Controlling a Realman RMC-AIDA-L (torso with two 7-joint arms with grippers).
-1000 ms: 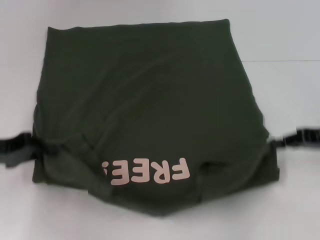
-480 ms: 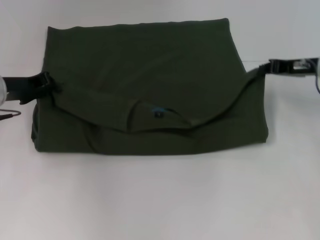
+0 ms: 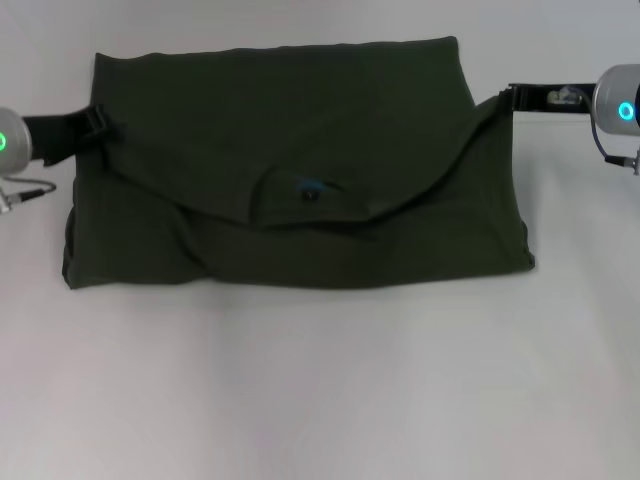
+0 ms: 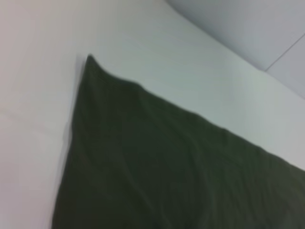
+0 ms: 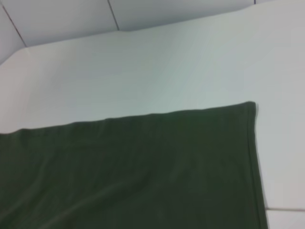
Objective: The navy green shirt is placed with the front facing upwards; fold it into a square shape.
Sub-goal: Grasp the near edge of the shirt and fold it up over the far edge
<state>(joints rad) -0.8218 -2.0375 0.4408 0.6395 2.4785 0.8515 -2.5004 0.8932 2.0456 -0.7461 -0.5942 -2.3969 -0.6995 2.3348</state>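
Note:
The navy green shirt lies folded on the white table, its near part doubled back over the far part. The fold's edge sags in a curve across the middle, with the blue-and-black neck label showing there. No lettering is visible. My left gripper is at the shirt's left side, shut on the folded layer's corner. At the right side my right gripper is shut on the other corner, which rises in a taut peak to it. The wrist views show the shirt on the table and the floor beyond.
White table stretches bare in front of the shirt. A thin cable hangs by my left wrist. Pale floor with tile lines shows beyond the table's far edge.
Both grippers have carried the shirt's near part up and away over the far part. The "FREE!" lettering is folded out of sight and the neck label has come into view.

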